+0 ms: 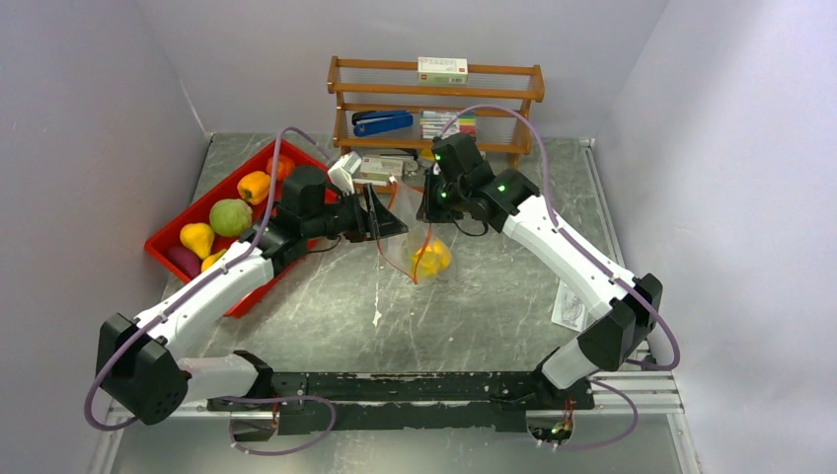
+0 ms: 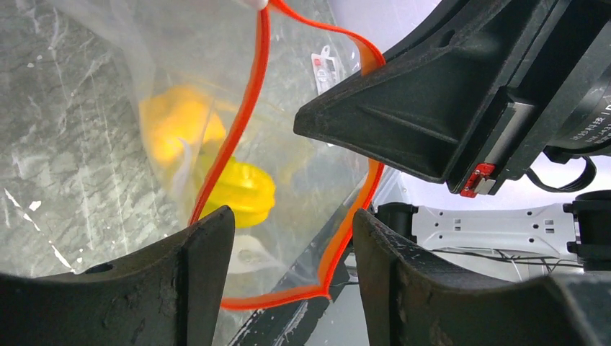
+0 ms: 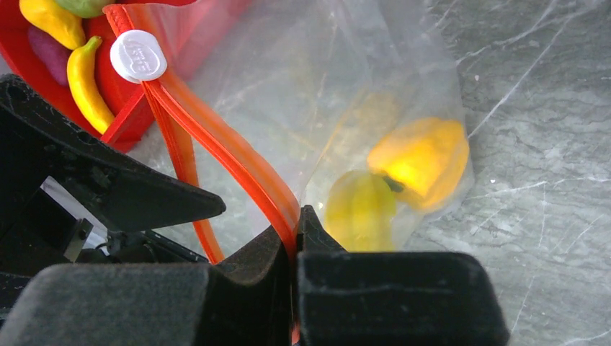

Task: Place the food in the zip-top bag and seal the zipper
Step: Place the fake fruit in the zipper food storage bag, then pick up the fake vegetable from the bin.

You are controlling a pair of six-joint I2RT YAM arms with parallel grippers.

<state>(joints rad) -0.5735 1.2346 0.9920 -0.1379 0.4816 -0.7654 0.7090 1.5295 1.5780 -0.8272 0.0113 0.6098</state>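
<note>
1. Plastic of the zip-top bag slumps at mid-table between the two grippers, its bottom resting on the marble table.
2. The right gripper is clamped tight on the zipper, pinching the red-orange strip; a white slider sits at the strip's far end.
3. The left gripper has its jaws apart and grips nothing. The mouth's orange edge loops between and above its fingers.
4. The mouth gapes wide. Inside, a yellow-orange pepper and a paler yellow piece lie touching at the bottom.
5. The red tray lies along the table's left edge, holding a green fruit, a pear and a banana. The left arm crosses its near corner.
6. Bare marble runs from the bag toward the arm bases. A wooden rack stands at the back wall, close behind the grippers.
</note>
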